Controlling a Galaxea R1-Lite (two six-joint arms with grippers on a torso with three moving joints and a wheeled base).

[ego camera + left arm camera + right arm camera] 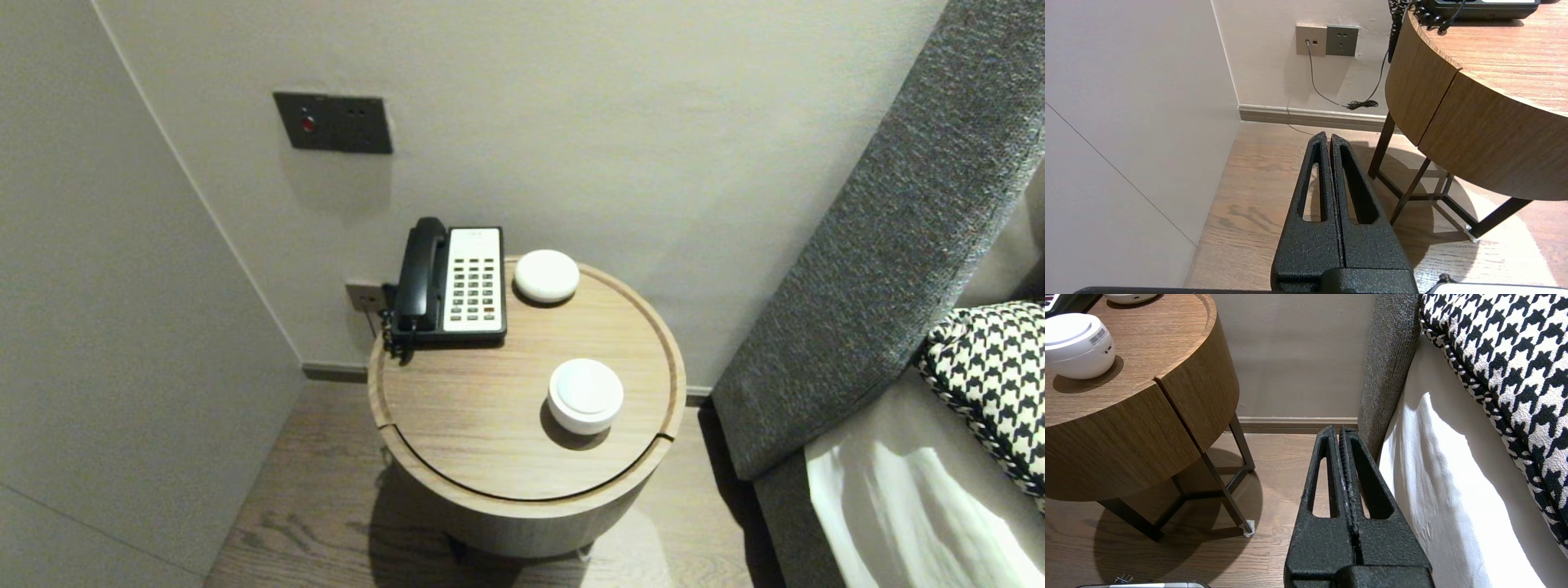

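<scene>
Head view: round wooden table (457, 441) against the wall. Telephone (451, 283) at its rear left edge, flat white puck (546, 276) just beside it. White round device (585, 395) nearer the front, right of centre, apart from both.

Left wrist view: left gripper (1327, 136) low beside the table's left side, over the wood floor (1257, 179); fingers pressed together, holding nothing.

Right wrist view: right gripper (1337, 429) low between table and bed (1453, 490); fingers together, empty. White round device on the tabletop, well apart from it.
</scene>
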